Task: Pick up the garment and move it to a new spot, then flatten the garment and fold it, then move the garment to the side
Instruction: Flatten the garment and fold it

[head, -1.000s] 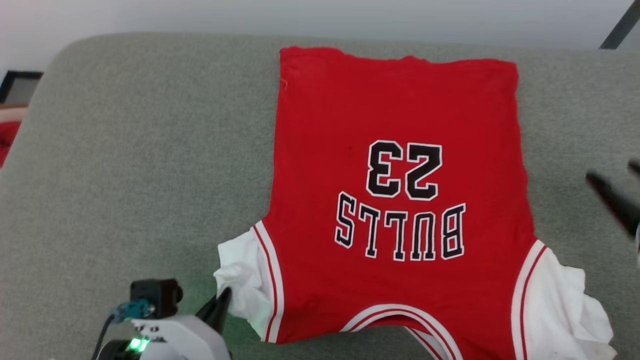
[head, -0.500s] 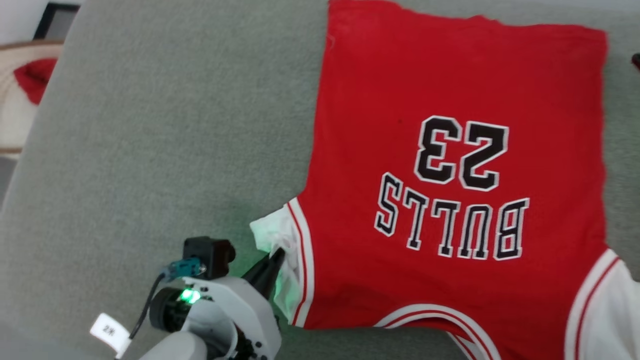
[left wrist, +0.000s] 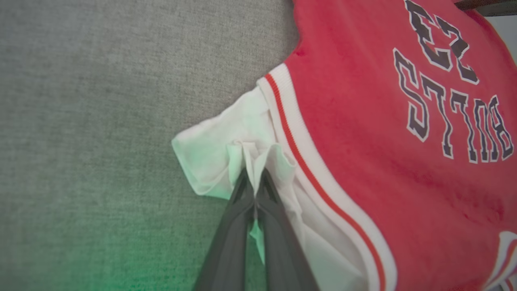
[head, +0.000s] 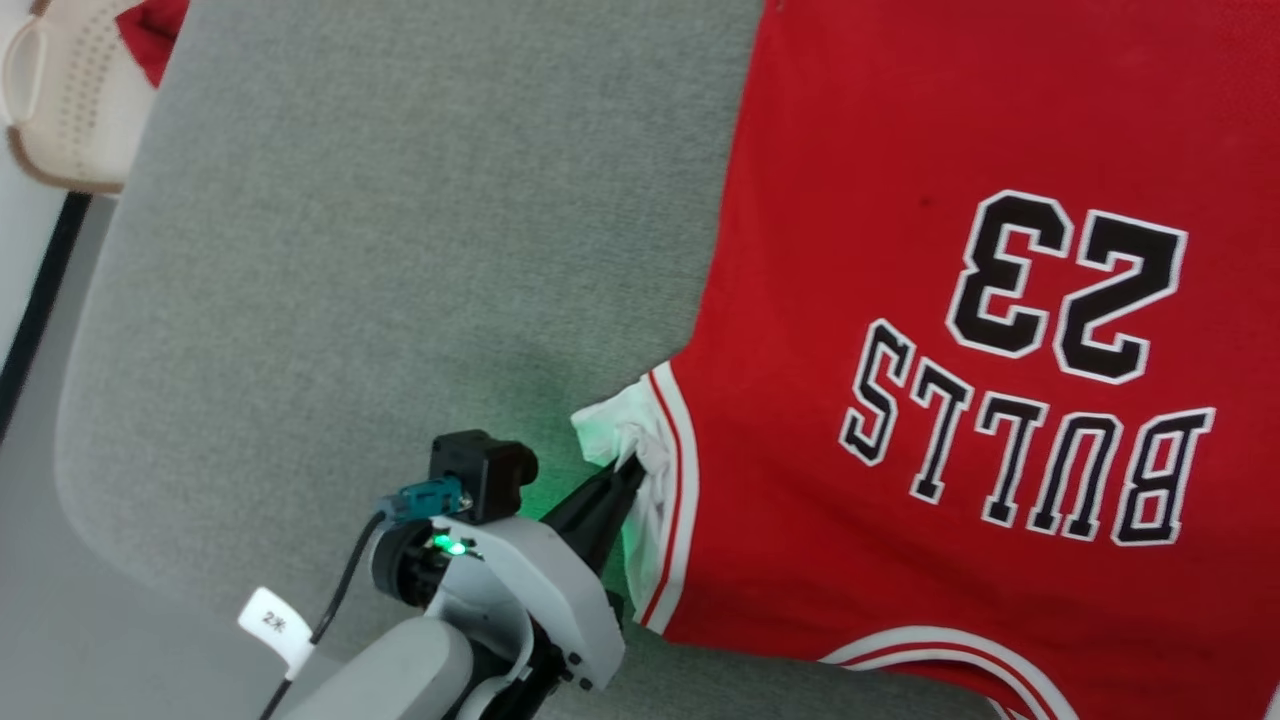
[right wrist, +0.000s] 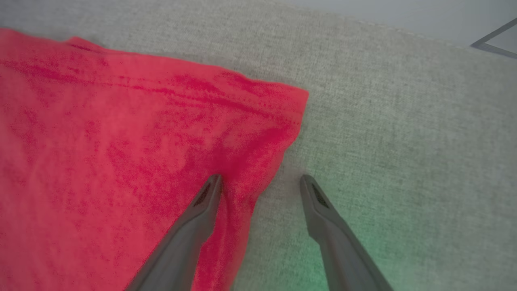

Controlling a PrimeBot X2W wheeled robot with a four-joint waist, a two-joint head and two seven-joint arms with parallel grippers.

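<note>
Off the far left corner of the grey cushion (head: pixel 350 250) stands a beige perforated basket (head: pixel 60 100) with a red cloth (head: pixel 150 35) in it. Pale floor (head: pixel 40 560) runs along the cushion's left edge. A white tag (head: pixel 272 625) hangs on the cable by the left wrist. Nothing lies between these and the shirt.

The left gripper (head: pixel 630 465) is at the near edge, clamped on the shirt's white sleeve (head: pixel 640 440). The shirt (head: pixel 950 400) lies flat over the right part of the cushion. Its collar is at the near edge, so the lettering reads upside down in the head view.

The left wrist view adds the detail of the grip: the left gripper (left wrist: pixel 253 174) has its fingers pressed together on a raised pleat of the sleeve (left wrist: pixel 218 137), beside the striped seam of the shirt (left wrist: pixel 383 161).

The right wrist view shows the right gripper (right wrist: pixel 261 178) with its fingers spread wide and holding nothing, at the shirt's (right wrist: pixel 121 141) far right hem corner. One finger is over red cloth and the other over bare cushion (right wrist: pixel 404 141). Beyond the far edge are a pale wall (right wrist: pixel 383 12) and a dark bar (right wrist: pixel 494 38).
</note>
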